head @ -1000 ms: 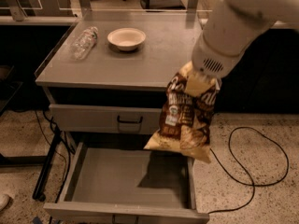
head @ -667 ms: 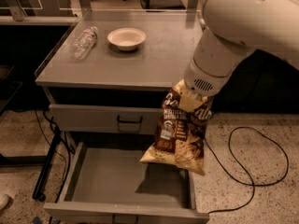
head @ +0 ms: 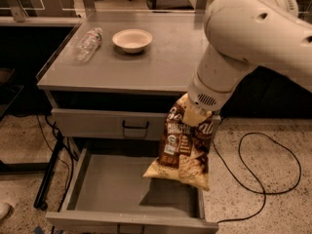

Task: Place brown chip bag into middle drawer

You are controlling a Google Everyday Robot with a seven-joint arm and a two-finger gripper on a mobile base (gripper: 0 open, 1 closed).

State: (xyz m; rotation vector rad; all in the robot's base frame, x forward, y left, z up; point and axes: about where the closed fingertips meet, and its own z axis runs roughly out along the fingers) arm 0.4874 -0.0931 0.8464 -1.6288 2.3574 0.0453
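The brown chip bag [head: 184,150] hangs upright from my gripper [head: 194,114], which is shut on the bag's top edge. The bag hangs in the air above the right part of the open middle drawer [head: 109,189], a wide shallow grey drawer with a bare floor. The bag's lower corner is over the drawer's right side wall. The white arm reaches in from the upper right.
A closed grey drawer front with a black loop handle [head: 135,126] is above the open drawer. On the cabinet top [head: 161,67] lie a clear plastic bottle [head: 88,44] and a white bowl [head: 132,39]. A black cable [head: 263,179] loops on the floor at the right.
The arm has carried the bag leftward and a little lower, from beside the cabinet's right edge to over the right part of the open drawer.
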